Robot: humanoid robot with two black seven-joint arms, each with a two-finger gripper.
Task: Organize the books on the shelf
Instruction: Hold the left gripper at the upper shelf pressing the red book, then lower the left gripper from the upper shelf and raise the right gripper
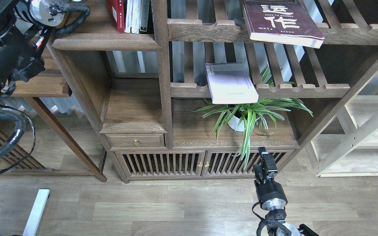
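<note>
The red book stands upright on the solid dark-brown shelf at the top left, pressed against a few white and dark books. The maroon book with white characters lies flat on the upper slatted rack and overhangs its front rail. The lavender-white book lies flat on the lower slatted rack and overhangs too. My left arm's wrist is at the top left; its gripper is beyond the top edge. My right gripper hangs low in front of the cabinet doors, small and dark.
A spider plant in a white pot stands on the cabinet top under the lavender book. A small drawer and slatted doors are below. A light wooden frame stands at right, a dark side table at left.
</note>
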